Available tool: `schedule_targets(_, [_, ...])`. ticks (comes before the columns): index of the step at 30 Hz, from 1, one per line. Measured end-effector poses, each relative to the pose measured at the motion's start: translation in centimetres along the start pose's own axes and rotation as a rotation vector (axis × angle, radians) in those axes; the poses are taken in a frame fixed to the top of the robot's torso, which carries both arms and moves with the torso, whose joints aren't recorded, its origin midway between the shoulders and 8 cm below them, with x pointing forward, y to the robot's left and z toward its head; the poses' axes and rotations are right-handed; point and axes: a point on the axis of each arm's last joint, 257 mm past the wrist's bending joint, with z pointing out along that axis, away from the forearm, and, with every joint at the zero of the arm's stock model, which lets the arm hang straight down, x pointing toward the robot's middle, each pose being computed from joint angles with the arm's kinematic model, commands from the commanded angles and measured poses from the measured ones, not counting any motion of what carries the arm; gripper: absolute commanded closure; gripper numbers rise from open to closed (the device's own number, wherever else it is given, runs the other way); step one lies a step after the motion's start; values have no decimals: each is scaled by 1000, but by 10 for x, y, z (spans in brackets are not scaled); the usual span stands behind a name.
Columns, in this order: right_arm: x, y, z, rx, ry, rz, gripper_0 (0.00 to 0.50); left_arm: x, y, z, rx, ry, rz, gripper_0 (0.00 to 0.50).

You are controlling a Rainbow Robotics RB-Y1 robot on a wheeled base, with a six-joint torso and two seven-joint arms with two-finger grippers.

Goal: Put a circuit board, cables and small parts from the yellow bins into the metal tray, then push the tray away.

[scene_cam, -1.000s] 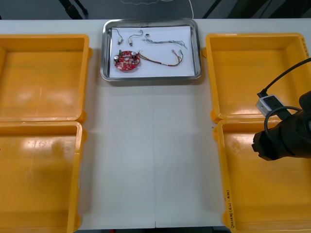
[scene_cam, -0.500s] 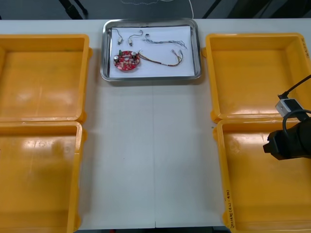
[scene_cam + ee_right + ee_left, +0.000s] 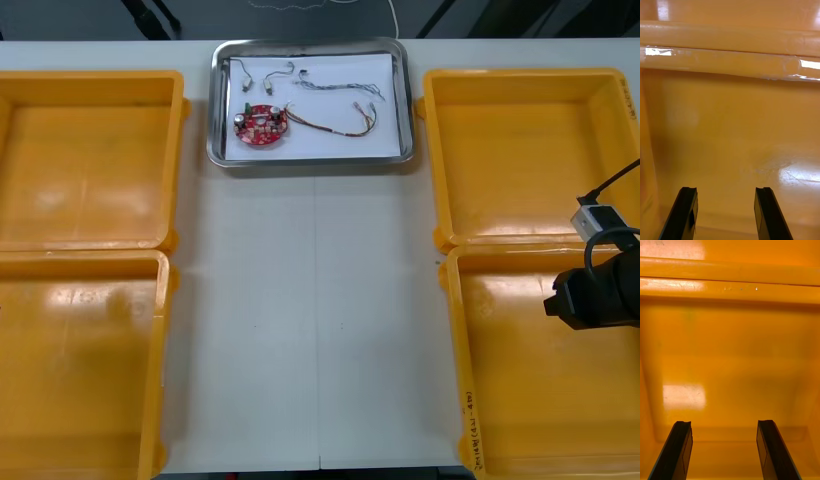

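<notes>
Right pincer (image 3: pixel 726 192) is held wide, with nothing between its fingers, above the bare floor of the near right yellow bin (image 3: pixel 520 400), near that bin's far wall. Left pincer (image 3: pixel 724 425) is likewise spread wide and empty over the floor of a yellow bin (image 3: pixel 730 352). The metal tray (image 3: pixel 310 160) is set at the far middle of the desk (image 3: pixel 310 330), between the far bins. A red circuit board (image 3: pixel 261 124), cables (image 3: pixel 330 130) and small metal parts (image 3: pixel 247 86) are laid on its white inside.

Beneath our right gripper (image 3: pixel 726 189), the yellow bin (image 3: pixel 730 123) is glossy plastic; our metal tray (image 3: pixel 214 110) has a shiny rim, matt white inside.
</notes>
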Motion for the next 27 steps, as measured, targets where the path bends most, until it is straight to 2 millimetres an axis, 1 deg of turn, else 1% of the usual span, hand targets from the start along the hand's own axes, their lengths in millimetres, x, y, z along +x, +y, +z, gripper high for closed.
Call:
schedule_targets(5, [3, -1, 1, 3, 5, 100, 61, 0, 0, 0, 0, 0, 0, 0])
schedule_targets(19, [2, -13, 2, 46, -5, 111, 61, 0, 0, 0, 0, 0, 0, 0])
schedule_targets(27, [5, -14, 3, 49, 0, 114, 61, 0, 0, 0, 0, 0, 0, 0])
